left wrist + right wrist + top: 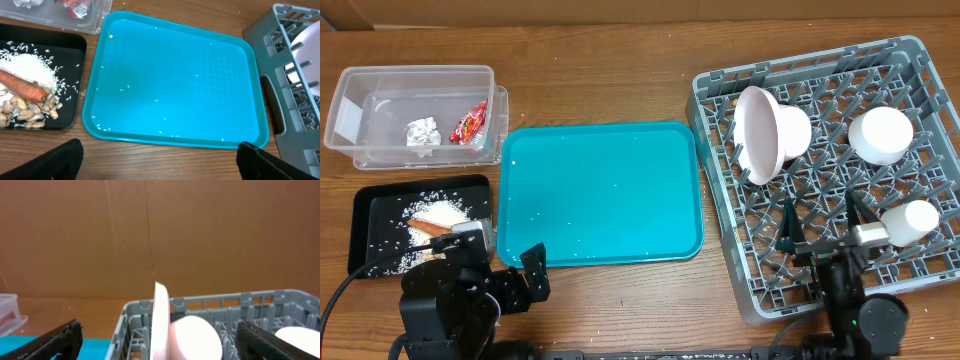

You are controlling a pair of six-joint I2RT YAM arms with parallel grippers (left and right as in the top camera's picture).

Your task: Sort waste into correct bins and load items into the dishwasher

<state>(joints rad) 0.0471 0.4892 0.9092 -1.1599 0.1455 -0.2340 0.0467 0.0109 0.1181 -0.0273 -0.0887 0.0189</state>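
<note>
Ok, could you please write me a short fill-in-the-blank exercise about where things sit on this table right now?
1. The red snack wrapper and the paper ball lie in the ____ tub.
2. The carrot lies in the black tray on a heap of white ____.
3. In the dish rack, the plate stands on its ____.
4. The left pincer and the right pincer both stand ____, holding nothing.

Missing words: clear; rice; edge; open.
</note>
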